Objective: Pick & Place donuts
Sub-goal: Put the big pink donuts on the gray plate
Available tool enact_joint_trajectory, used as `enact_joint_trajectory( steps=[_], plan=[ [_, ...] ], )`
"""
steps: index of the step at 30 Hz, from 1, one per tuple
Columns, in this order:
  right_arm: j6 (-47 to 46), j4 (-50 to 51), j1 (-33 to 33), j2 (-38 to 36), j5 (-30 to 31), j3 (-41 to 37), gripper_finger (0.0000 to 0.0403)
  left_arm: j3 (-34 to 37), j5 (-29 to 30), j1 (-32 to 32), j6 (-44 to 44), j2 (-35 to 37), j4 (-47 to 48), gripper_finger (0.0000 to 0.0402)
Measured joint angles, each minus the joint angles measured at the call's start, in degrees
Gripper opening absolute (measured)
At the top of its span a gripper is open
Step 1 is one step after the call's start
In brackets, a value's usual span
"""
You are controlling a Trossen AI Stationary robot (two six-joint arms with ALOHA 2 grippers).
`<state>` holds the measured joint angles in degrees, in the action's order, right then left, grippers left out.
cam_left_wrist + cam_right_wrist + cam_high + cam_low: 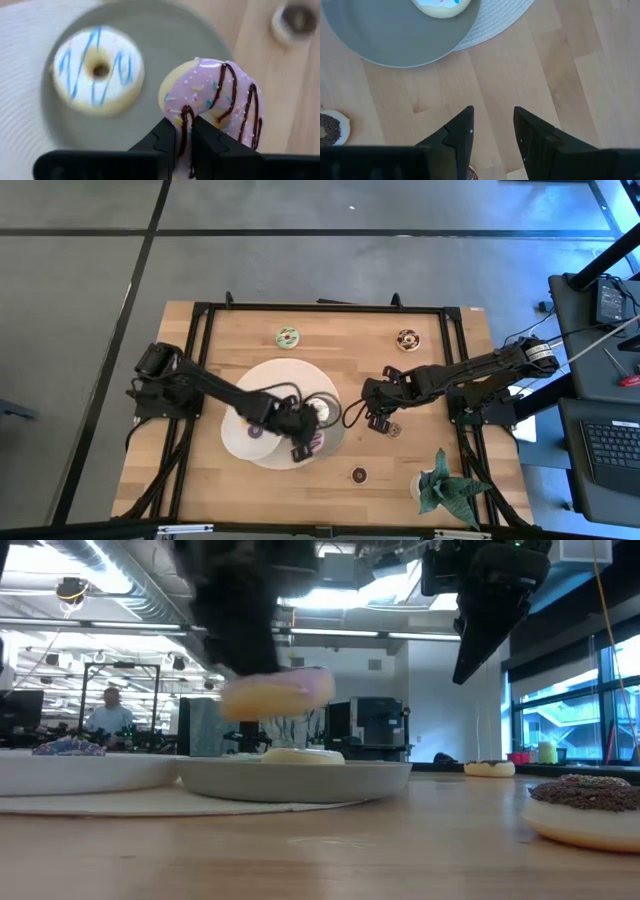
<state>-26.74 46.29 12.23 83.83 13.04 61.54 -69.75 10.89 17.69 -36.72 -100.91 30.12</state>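
Note:
My left gripper (184, 142) is shut on a pink-iced donut with chocolate stripes (220, 95), held above the grey plate (165, 35); in the low view the donut (275, 695) hangs clear over that plate (300, 780). A white-iced donut with blue stripes (98, 70) lies flat on the plate. My right gripper (492, 125) is open and empty, up over bare wood just right of the plate (380, 420). A brown sprinkled donut (330, 130) lies on the table close by it. My left gripper pinches one side of the pink donut's ring (184, 125) between its two fingers, coming from above. One finger (212, 145) seems to stand at the hole, the other (162, 142) on the outer edge. The donut is lifted clear of the grey plate, roughly level.
A purple donut (255, 430) sits on the white plate (240, 395) beside the grey one. On the wood lie a green donut (288, 337) and a brown one (407, 339) near the far edge, and a tiny dark one (359, 474) near the front. A potted plant (440, 485) stands at the near right corner.

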Motion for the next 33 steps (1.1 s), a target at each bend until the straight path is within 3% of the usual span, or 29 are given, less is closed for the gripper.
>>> enact_joint_trajectory(
  steps=[4, 13, 33],
  plan=[
    [-0.15, 0.27, -0.02, 0.00, 0.00, 0.00, 0.0141, -0.01, -3.33, -1.99, -1.53, -2.46, -4.39, 0.0037],
    [-0.18, 2.86, -0.40, 0.01, 0.28, 0.00, 0.0141, -0.03, -2.92, -2.15, -5.87, -6.85, -4.76, 0.0038],
    [-0.17, 3.27, -0.92, 0.00, 0.41, 0.00, 0.0141, -0.03, -2.89, -2.17, -6.05, -6.95, -4.95, 0.0060]
  ],
)
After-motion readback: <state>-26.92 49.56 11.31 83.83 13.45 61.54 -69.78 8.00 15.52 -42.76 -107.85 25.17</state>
